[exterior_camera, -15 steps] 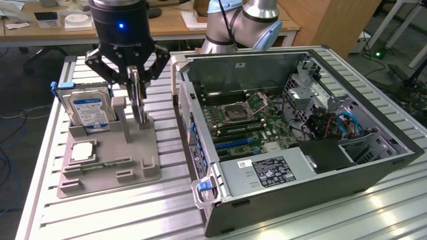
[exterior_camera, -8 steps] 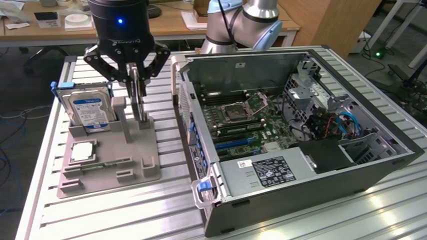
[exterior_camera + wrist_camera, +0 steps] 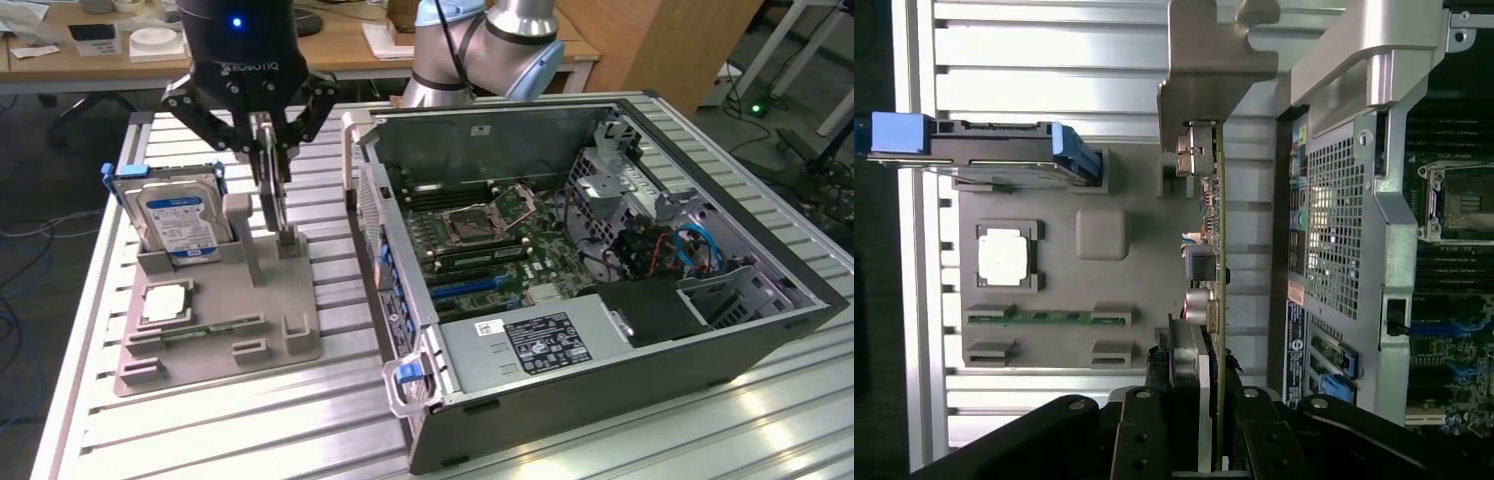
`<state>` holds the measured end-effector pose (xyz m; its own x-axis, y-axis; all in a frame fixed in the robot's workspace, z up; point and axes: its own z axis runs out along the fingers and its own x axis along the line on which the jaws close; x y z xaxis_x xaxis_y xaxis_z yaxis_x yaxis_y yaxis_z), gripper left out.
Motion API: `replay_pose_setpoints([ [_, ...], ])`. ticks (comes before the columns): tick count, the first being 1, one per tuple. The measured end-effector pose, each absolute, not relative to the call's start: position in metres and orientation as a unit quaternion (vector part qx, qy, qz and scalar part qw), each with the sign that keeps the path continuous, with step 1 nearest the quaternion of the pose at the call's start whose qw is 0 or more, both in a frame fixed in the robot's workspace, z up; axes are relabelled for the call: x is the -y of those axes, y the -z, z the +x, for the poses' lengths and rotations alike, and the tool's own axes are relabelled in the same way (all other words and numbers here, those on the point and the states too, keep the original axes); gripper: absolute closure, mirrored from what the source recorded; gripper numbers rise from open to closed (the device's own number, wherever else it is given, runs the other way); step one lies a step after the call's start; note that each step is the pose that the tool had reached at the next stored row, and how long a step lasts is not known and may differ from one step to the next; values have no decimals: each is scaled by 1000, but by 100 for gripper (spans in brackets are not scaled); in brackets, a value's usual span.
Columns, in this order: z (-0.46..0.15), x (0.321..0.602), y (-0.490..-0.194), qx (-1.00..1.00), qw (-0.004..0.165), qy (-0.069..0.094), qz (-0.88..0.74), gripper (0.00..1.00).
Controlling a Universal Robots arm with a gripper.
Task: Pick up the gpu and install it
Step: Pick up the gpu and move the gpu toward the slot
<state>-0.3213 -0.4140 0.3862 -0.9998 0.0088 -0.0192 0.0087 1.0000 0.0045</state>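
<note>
wrist view, hand (image 3: 1204, 395) pinching the upright gpu (image 3: 1216, 250) by its edge, over grey holder (image 3: 1124, 290), open computer case (image 3: 1344, 230) alongside

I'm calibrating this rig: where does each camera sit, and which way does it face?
Exterior view: off the arm, raised, looking down at the fixture tray and open computer case; arm and fingers show.
Wrist view: on the wrist, looking down past its fingers, closed on the gpu.
Both share the gpu, hard drive, tray and case.
</note>
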Motion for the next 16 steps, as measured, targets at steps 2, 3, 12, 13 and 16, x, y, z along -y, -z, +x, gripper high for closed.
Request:
replay_pose_setpoints([
  [2, -321, 414, -389, -1000, 10, -2, 4, 72],
  [3, -321, 414, -391, -1000, 10, -2, 4, 72],
  [12, -321, 414, -407, -1000, 10, -2, 4, 72],
  [13, -321, 414, -409, -1000, 10, -2, 4, 72],
  [16, -321, 414, -414, -1000, 10, -2, 4, 72],
])
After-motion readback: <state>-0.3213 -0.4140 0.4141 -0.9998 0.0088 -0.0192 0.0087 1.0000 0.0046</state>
